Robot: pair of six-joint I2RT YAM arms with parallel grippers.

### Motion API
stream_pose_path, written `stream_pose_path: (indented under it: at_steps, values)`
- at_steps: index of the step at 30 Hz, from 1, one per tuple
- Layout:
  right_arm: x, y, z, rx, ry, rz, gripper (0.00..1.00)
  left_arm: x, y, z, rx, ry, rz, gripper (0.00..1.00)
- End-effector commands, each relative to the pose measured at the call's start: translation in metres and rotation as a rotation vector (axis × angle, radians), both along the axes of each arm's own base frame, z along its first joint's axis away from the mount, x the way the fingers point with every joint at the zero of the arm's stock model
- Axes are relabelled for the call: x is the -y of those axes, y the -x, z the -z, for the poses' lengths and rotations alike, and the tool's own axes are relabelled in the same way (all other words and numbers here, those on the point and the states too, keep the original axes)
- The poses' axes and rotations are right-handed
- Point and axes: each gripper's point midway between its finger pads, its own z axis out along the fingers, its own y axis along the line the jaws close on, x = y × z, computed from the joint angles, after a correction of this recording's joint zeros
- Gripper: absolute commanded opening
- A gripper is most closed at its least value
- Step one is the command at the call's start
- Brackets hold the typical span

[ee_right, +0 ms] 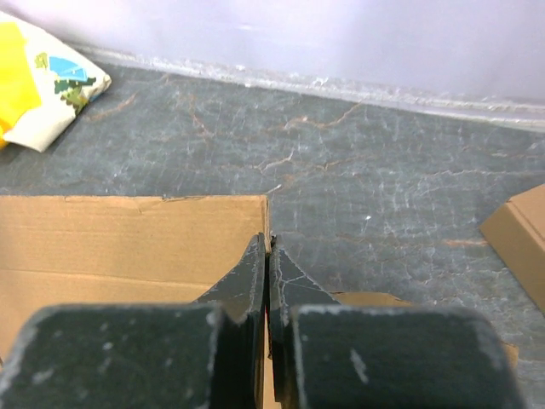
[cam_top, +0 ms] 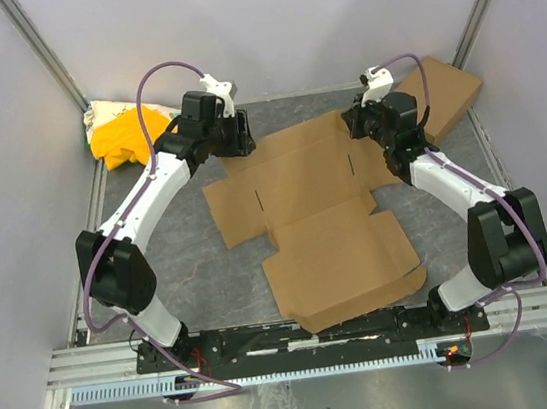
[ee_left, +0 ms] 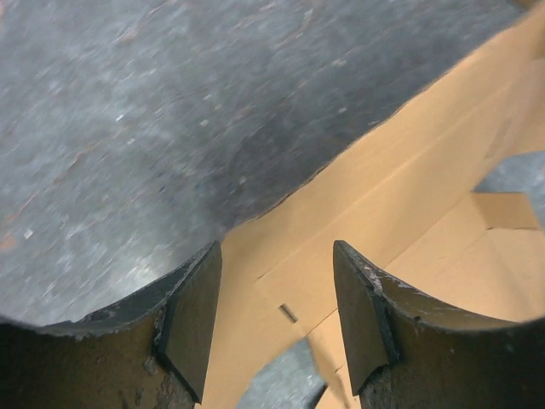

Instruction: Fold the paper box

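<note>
The paper box lies unfolded on the grey table as a brown die-cut sheet with creases, its largest panel nearest the arm bases. My left gripper hovers over the sheet's far left corner. In the left wrist view the left gripper is open, its dark pads wide apart with the cardboard showing between them, untouched. My right gripper is at the far right of the sheet. In the right wrist view the right gripper is shut, with the right edge of a cardboard flap pinched in its thin gap.
A second brown cardboard box lies at the back right corner, its edge also in the right wrist view as the second box. A yellow-and-white cloth bundle sits at the back left. Walls enclose the table on three sides.
</note>
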Motion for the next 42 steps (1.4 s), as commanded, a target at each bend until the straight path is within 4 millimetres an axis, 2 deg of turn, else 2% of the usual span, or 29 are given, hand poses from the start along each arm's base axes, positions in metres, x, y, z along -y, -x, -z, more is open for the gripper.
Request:
stream_pose_path:
  at_steps: [1, 8, 16, 20, 28, 32, 36, 42]
  values:
    - [0.014, -0.002, -0.055, 0.173, -0.021, 0.081, 0.02, -0.036, 0.007, -0.010, 0.014, -0.111, -0.077, 0.61]
    - [0.016, 0.006, -0.052, 0.163, -0.008, 0.078, 0.02, -0.056, 0.006, -0.031, 0.094, -0.162, -0.147, 0.63]
    - [0.014, 0.012, -0.050, 0.156, -0.008, 0.053, 0.02, -0.041, 0.003, -0.037, 0.137, -0.117, -0.074, 0.63]
    - [0.013, 0.017, -0.053, 0.158, -0.009, 0.046, 0.02, -0.043, -0.003, -0.031, 0.138, -0.160, -0.058, 0.62]
    - [0.016, 0.018, -0.052, 0.147, 0.001, 0.056, 0.02, -0.019, 0.013, -0.020, 0.055, -0.078, 0.053, 0.54]
    - [0.014, 0.018, -0.052, 0.144, -0.009, 0.046, 0.02, -0.017, 0.013, -0.008, 0.016, -0.081, 0.063, 0.51]
    - [0.013, 0.020, -0.053, 0.148, -0.006, 0.042, 0.02, -0.027, 0.007, -0.001, 0.017, -0.127, 0.012, 0.51]
    - [0.014, 0.022, -0.054, 0.147, -0.005, 0.042, 0.02, -0.046, -0.004, -0.023, 0.109, -0.171, -0.083, 0.58]
